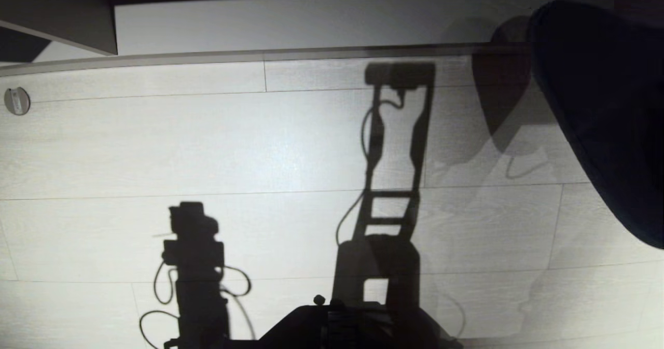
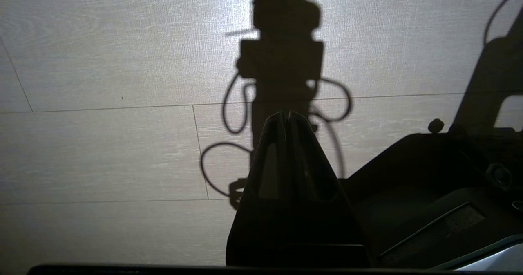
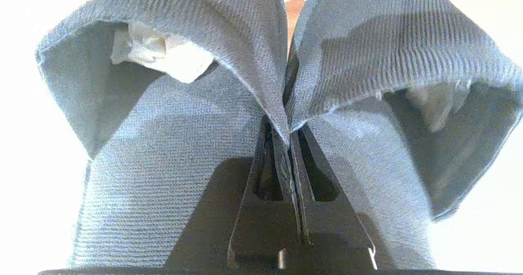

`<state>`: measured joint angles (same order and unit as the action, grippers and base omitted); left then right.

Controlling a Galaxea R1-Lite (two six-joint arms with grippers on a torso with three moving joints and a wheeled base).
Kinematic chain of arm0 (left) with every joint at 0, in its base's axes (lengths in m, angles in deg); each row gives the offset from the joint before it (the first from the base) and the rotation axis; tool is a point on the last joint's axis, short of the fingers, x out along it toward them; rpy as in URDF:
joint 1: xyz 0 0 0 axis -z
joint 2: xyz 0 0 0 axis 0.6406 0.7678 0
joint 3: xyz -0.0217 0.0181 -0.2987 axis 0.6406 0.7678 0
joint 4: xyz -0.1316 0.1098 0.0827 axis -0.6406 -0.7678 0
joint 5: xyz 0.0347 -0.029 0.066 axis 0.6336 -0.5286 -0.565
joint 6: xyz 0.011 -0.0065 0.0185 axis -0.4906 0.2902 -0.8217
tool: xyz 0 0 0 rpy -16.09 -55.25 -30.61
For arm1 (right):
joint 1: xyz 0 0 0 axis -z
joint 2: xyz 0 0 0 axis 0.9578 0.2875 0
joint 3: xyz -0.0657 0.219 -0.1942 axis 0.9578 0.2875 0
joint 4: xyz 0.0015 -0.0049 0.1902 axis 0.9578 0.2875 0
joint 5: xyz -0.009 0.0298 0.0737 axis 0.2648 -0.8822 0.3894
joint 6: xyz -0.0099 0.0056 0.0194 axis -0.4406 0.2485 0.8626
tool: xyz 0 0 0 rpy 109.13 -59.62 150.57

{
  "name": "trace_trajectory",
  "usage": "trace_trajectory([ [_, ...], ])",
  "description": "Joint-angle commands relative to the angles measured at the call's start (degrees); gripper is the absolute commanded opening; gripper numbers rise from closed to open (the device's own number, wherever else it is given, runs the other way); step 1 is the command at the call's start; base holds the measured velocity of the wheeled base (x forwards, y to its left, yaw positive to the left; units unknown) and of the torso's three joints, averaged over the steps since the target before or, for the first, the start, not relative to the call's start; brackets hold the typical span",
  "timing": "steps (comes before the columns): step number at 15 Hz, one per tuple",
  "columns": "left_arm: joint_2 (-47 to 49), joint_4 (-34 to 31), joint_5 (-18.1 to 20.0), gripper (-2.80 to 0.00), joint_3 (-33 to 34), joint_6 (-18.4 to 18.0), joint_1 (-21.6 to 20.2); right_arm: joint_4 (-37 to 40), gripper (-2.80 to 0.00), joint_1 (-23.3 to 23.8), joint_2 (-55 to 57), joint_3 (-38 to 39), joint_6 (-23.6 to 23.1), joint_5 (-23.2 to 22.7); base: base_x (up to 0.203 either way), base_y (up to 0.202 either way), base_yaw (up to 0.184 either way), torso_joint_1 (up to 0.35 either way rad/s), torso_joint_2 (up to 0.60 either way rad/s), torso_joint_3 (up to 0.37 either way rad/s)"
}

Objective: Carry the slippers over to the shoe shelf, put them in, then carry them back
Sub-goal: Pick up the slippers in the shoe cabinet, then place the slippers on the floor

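The two slate-blue slippers hang side by side, one (image 3: 163, 156) and the other (image 3: 392, 54), with white paper stuffing in their toes. My right gripper (image 3: 289, 133) is shut on the slippers' inner edges, pinched together between its fingertips. In the head view one slipper (image 1: 602, 110) shows as a dark mass raised at the upper right, and the gripper holding it is out of that view. The shoe shelf's pale base board (image 1: 311, 22) runs along the far edge beneath a dark opening. My left gripper (image 2: 286, 114) is shut and empty, hanging over the floor beside the base.
Pale wood-grain floor planks (image 1: 207, 147) lie ahead, crossed by shadows of my arms and torso. A grey-brown panel (image 1: 57, 12) stands at the far left. A small round metal stop (image 1: 17, 100) sits on the floor at the left. My dark base (image 1: 353, 328) fills the near edge.
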<state>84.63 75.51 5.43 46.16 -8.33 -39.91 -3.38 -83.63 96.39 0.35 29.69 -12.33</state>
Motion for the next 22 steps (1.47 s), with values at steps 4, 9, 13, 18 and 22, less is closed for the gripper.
trace_trajectory([
  [4, 0.0, 0.0, -0.1, -2.8, 0.0, 0.0, 0.0, 8.1, -2.8, 3.1, -19.2, 12.2, -0.1, -0.8, 0.0, 0.0, 0.0, 0.0, 0.0, 0.0],
  [9, 0.0, 0.0, -0.1, -2.8, 0.0, 0.0, 0.0, 25.0, -2.8, 5.2, -37.8, 19.0, -0.4, -2.8, 0.0, 0.0, 0.0, 0.0, 0.0, 0.0],
  [13, 0.0, 0.0, 0.0, -2.8, 0.0, 0.0, 0.0, 31.8, -2.8, 7.8, -44.2, 24.3, -0.7, -6.3, 0.0, 0.0, 0.0, 0.0, 0.0, 0.0],
  [18, 0.0, 0.0, 0.0, -2.8, 0.0, 0.0, 0.0, 46.7, -2.8, 9.0, -54.2, 24.3, -0.8, -8.1, 0.0, 0.0, 0.0, 0.0, 0.0, 0.0],
  [22, 0.0, 0.0, 0.0, -2.8, 0.0, 0.0, 0.0, 51.6, -2.8, 9.2, -56.0, 24.4, -0.9, -8.3, 0.0, 0.0, 0.0, 0.0, 0.0, 0.0],
])
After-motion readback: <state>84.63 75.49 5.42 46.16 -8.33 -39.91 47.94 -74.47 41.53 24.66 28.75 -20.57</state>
